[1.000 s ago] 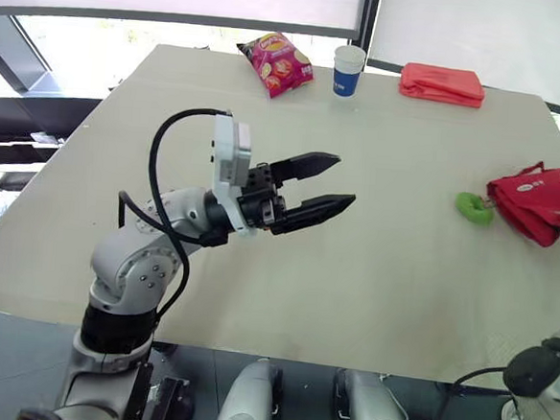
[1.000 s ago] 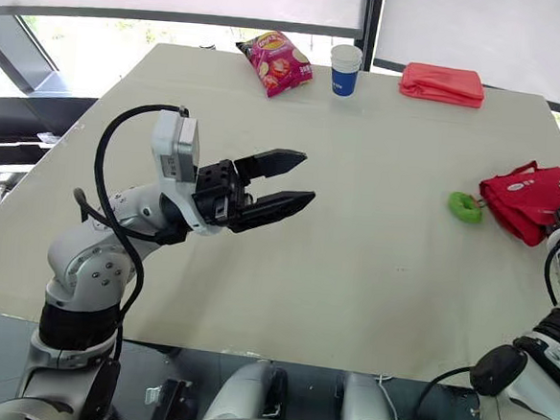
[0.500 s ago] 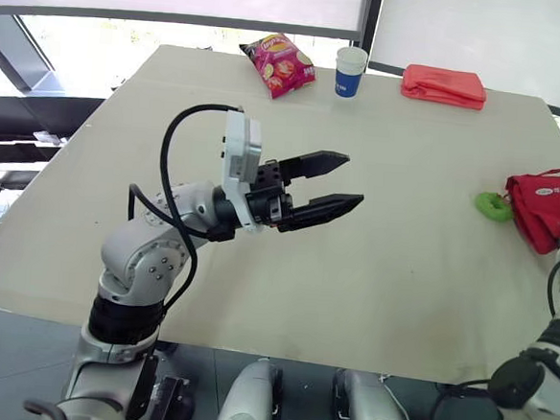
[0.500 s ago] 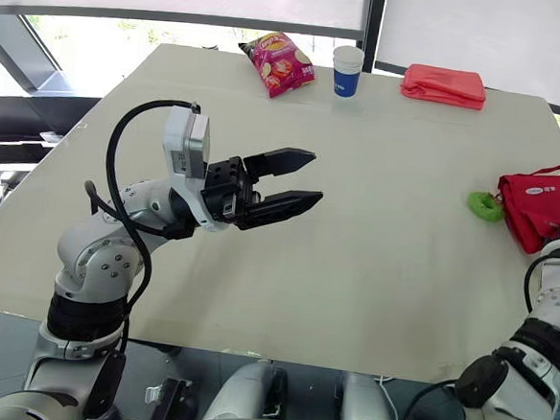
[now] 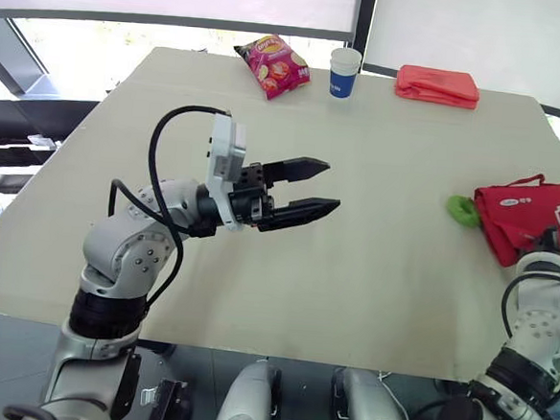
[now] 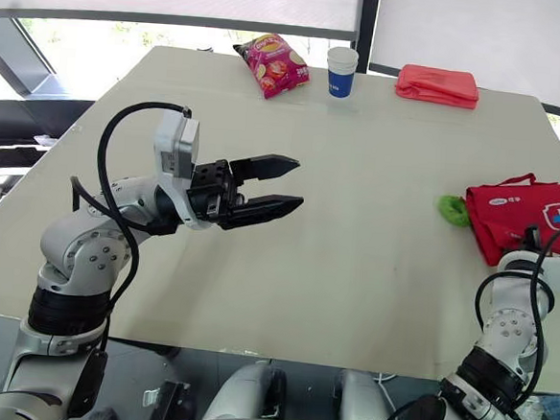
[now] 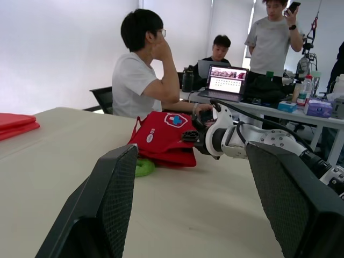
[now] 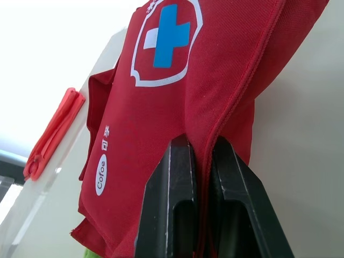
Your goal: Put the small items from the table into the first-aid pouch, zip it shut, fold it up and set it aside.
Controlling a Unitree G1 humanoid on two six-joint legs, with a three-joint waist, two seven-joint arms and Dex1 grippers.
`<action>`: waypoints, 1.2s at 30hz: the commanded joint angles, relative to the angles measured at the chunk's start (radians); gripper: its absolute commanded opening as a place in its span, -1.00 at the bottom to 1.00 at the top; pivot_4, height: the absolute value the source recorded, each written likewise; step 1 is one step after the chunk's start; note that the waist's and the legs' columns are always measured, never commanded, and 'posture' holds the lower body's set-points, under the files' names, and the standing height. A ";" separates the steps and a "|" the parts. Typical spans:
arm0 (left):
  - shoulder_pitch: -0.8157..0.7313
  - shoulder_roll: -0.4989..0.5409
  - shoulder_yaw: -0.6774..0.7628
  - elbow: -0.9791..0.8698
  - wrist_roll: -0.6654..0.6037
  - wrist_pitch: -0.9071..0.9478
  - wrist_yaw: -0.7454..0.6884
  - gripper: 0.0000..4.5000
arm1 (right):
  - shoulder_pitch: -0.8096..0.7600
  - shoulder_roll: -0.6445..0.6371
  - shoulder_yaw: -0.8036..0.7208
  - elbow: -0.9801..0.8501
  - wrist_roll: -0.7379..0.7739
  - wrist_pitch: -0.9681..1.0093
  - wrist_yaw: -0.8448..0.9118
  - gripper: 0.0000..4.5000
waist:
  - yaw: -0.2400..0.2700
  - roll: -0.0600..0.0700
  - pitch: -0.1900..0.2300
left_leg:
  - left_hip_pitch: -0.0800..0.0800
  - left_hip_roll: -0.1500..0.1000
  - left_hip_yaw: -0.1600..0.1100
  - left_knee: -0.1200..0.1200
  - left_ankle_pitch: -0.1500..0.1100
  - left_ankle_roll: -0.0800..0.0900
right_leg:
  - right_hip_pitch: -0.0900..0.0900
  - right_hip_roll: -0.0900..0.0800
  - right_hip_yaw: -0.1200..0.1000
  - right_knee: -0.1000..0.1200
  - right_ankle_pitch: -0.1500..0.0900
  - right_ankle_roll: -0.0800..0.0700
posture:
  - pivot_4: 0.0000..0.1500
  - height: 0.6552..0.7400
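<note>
First-aid pouch [image 5: 534, 213] lies flat at counter [image 5: 352, 273] right edge, long axis approx left-right, w/ right claw [image 8: 199, 145] clamped on its edge so that arm's nearest, left claw [image 5: 332, 184] partly open & empty mid-counter, well apart, green item [image 5: 464, 209] just beside pouch's left end; zip/opening not visible, green thing unclear.

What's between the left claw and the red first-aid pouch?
From the left claw it's bare table, then a small green item just beside the pouch, as the left eye view shows.
</note>
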 commanded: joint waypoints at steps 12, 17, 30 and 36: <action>0.012 -0.015 0.002 -0.051 -0.009 0.004 0.010 0.52 | 0.310 -0.197 0.098 -0.268 0.106 0.219 0.166 0.58 | -0.004 0.001 0.000 | 0.001 -0.001 0.001 0.000 0.000 0.000 | 0.000 -0.002 0.001 0.003 -0.002 -0.002 | 1.00 1.00; 0.062 -0.023 0.019 -0.053 -0.009 0.010 0.043 0.52 | 0.641 -0.483 0.102 -0.523 0.110 0.238 0.596 0.95 | 0.009 0.008 0.000 | 0.001 -0.001 0.001 0.000 -0.002 0.004 | 0.000 -0.002 0.001 0.001 -0.002 -0.001 | 1.00 1.00; 0.129 -0.096 0.127 0.065 0.081 -0.030 0.255 0.75 | 0.247 -0.631 0.585 -0.398 -0.220 -0.007 0.981 1.00 | 0.008 -0.005 0.002 | 0.010 0.000 0.006 0.000 -0.003 0.005 | 0.004 -0.002 0.003 0.003 -0.003 0.001 | 1.00 1.00; 0.268 0.055 0.172 0.091 0.105 -0.041 0.089 0.99 | 0.275 -0.689 0.569 -0.250 -0.321 -0.175 1.170 1.00 | 0.031 -0.004 0.002 | 0.000 -0.001 0.004 -0.002 -0.002 0.003 | -0.002 -0.003 -0.001 -0.003 -0.001 0.001 | 1.00 1.00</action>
